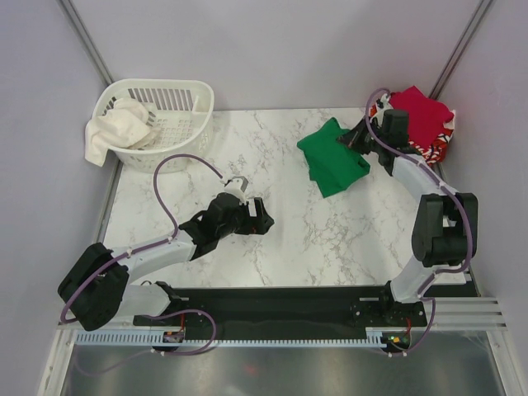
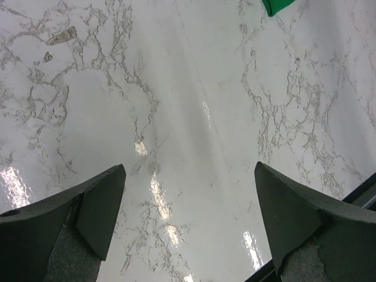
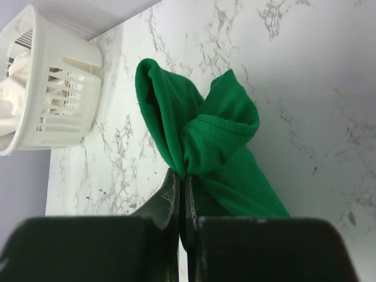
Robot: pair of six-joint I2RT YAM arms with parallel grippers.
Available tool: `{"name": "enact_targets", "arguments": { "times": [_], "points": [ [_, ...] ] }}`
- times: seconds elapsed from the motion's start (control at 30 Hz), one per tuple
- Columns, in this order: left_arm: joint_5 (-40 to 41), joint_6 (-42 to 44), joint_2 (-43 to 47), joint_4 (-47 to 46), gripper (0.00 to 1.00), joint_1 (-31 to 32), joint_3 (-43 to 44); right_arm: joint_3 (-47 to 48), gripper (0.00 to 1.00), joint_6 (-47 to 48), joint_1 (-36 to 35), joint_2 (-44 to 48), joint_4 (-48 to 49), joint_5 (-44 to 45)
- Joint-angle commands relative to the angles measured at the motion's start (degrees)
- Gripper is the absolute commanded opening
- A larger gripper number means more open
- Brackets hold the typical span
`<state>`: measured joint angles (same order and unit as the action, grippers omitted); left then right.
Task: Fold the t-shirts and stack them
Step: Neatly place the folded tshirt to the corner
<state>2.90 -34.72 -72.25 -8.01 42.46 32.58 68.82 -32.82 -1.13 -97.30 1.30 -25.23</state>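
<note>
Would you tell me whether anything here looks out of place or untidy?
A cream cloth spills over the left rim of the white basket, hanging outside. The red shirts sit in a loose, folded stack at the far right corner of the table. The green t-shirt is bunched where the shut right gripper pinches it.

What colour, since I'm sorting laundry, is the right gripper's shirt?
Bright green t-shirt, best in right wrist view.

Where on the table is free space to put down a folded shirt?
Widest bare patch: the near middle of the table, between the open left gripper, the green shirt and the right arm. A narrower strip lies between the basket and the green shirt. Crowded: the far right corner, with the red shirts and the right gripper.
</note>
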Motion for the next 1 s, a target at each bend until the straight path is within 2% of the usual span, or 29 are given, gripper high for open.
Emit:
{"name": "enact_targets", "arguments": {
  "times": [0.0,0.17,0.37,0.47,0.57,0.6,0.73,0.77,0.83,0.97],
  "points": [
    [0.3,0.0,0.4,-3.1,0.98,-0.4,0.0,8.5,0.00,2.3,0.1,-3.2,-6.0,0.4],
    [0.1,0.0,0.0,-3.1,0.98,-0.4,0.3,18.5,0.00,4.4,0.2,-7.5,-12.5,1.6],
    [0.0,-0.1,-0.3,-3.1,0.97,-0.4,0.4,35.0,0.00,4.9,0.5,-13.0,-21.0,1.9],
    [0.1,-0.2,-0.3,-3.1,0.97,-0.5,0.3,45.5,0.00,4.3,0.9,-16.4,-25.6,2.0],
    [-0.5,-0.2,-0.7,-3.2,0.97,-0.7,0.5,60.3,0.00,1.8,4.8,-20.5,-29.8,1.0],
    [-0.7,-0.1,-0.9,-3.2,0.97,-0.8,0.6,62.5,0.00,0.7,5.9,-21.3,-30.5,0.4],
    [-1.1,-0.1,-0.9,-3.2,0.97,-0.9,0.6,66.0,0.00,-6.2,15.3,-24.9,-29.3,-3.0],
    [-1.2,-0.2,-1.1,-3.2,0.97,-0.9,0.3,65.3,0.00,-7.4,19.7,-26.0,-27.2,-3.1],
    [-1.3,-0.2,-0.8,-3.4,0.96,-1.0,0.3,61.3,0.00,-11.5,25.9,-28.3,-24.2,-5.3],
    [-1.6,-0.1,-1.4,-3.5,0.96,-0.9,0.6,52.6,0.00,-12.9,30.4,-33.2,-16.5,-4.7]
  ]
}}
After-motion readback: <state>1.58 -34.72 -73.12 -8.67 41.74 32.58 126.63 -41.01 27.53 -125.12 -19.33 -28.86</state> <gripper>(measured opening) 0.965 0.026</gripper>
